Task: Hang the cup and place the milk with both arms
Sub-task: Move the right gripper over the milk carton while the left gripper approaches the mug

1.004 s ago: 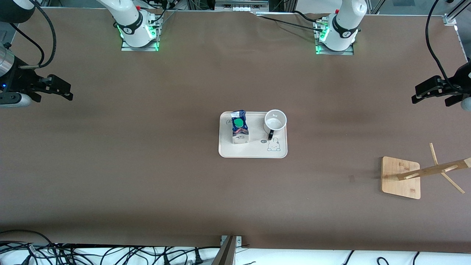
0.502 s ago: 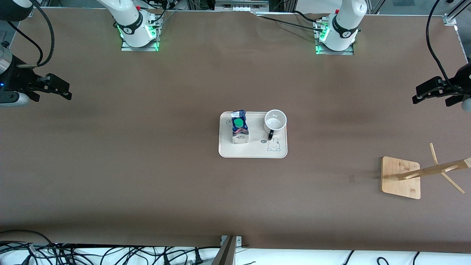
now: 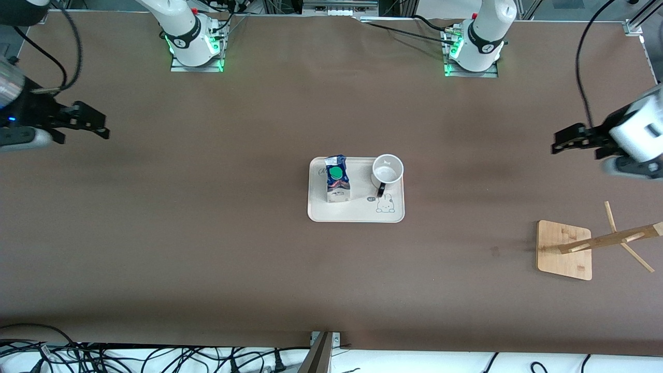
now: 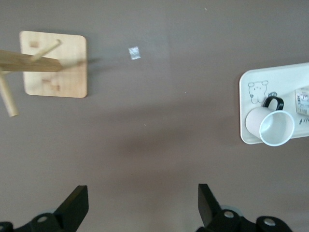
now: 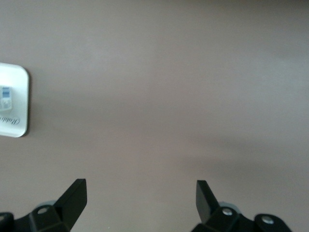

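Standing side by side on a cream tray (image 3: 356, 215) at mid-tabletop are the milk (image 3: 337, 185) and the cup (image 3: 387, 170), its handle apparently turned toward the front camera. Farther off, the left end effector (image 3: 562, 141), spread wide, is nearer the cup; the right end effector (image 3: 92, 126), equally wide, faces the milk.

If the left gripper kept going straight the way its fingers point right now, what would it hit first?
Probably just the bare table. The left gripper hangs open, looking down on brown surface between the wooden rack and the tray holding the cup. Its exact tilt is hard to judge.
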`<action>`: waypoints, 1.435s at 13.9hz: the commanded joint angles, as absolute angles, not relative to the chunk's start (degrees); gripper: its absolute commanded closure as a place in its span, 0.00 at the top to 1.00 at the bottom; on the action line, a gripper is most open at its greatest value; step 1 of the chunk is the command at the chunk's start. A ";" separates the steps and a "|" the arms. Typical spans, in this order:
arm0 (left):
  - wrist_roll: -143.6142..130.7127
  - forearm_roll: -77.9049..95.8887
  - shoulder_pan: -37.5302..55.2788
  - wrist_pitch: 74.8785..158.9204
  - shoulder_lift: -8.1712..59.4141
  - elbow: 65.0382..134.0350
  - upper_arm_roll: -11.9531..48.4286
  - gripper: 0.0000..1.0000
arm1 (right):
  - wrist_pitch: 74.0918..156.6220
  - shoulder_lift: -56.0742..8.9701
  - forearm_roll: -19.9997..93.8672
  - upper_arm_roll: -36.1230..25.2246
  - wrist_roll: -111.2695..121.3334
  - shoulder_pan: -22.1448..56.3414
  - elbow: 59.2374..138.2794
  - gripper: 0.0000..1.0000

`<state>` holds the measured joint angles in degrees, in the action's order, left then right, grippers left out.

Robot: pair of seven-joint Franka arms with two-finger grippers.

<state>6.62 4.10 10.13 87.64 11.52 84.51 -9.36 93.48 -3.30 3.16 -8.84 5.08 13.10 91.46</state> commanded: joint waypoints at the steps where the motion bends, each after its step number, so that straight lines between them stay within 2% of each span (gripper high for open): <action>1: 6.07 3.34 10.63 86.92 14.75 84.02 -6.95 1.00 | 92.81 -6.66 5.96 -6.77 1.96 18.18 89.65 1.00; 7: 7.11 3.60 11.69 87.54 19.67 83.76 -4.13 1.00 | 94.39 -19.58 7.91 -3.96 -19.30 29.07 76.13 1.00; 12: 7.12 3.16 11.87 87.63 23.02 83.67 -3.96 1.00 | 108.60 -26.96 7.91 -3.96 -32.41 38.57 75.67 1.00; 14: 7.21 3.69 10.21 88.06 24.60 81.57 -4.48 1.00 | 114.06 -30.48 7.82 -3.96 -36.02 41.73 75.32 1.00; 20: 7.03 3.51 5.02 93.43 25.75 81.56 -4.48 1.00 | 117.15 -36.73 6.51 -4.31 -40.08 46.05 71.89 1.00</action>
<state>6.35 4.10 6.42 93.00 24.15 83.30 -4.68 116.88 -34.83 7.23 -3.54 -38.53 44.88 74.27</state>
